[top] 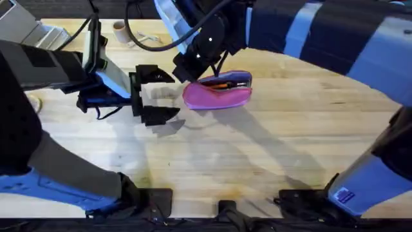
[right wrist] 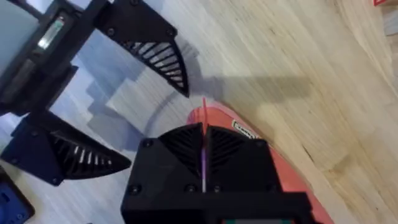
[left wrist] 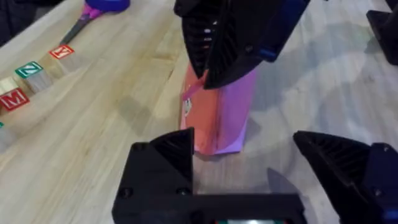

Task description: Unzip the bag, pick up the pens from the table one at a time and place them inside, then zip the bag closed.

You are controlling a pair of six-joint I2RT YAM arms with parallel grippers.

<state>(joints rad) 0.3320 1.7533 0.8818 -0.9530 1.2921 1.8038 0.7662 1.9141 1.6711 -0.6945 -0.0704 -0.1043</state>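
The pink bag [top: 219,95] lies on the table [top: 270,148] just past the middle, its top gaping with purple lining showing. An orange pen [top: 223,84] lies inside the opening. My right gripper [top: 193,72] reaches down to the bag's left end and is shut on the zipper pull [right wrist: 203,158], a thin strip pinched between its fingers [right wrist: 174,155]. In the left wrist view the bag [left wrist: 217,121] stands end-on under the right gripper [left wrist: 208,74]. My left gripper [top: 161,95] is open just left of the bag, not touching it, its fingers [left wrist: 165,158] spread wide.
Purple-handled scissors [left wrist: 93,9] and a row of lettered wooden blocks [left wrist: 29,70] lie on the table beyond the bag's left end. A small cup-like object [top: 120,29] sits at the far left edge. Bare wood stretches across the front.
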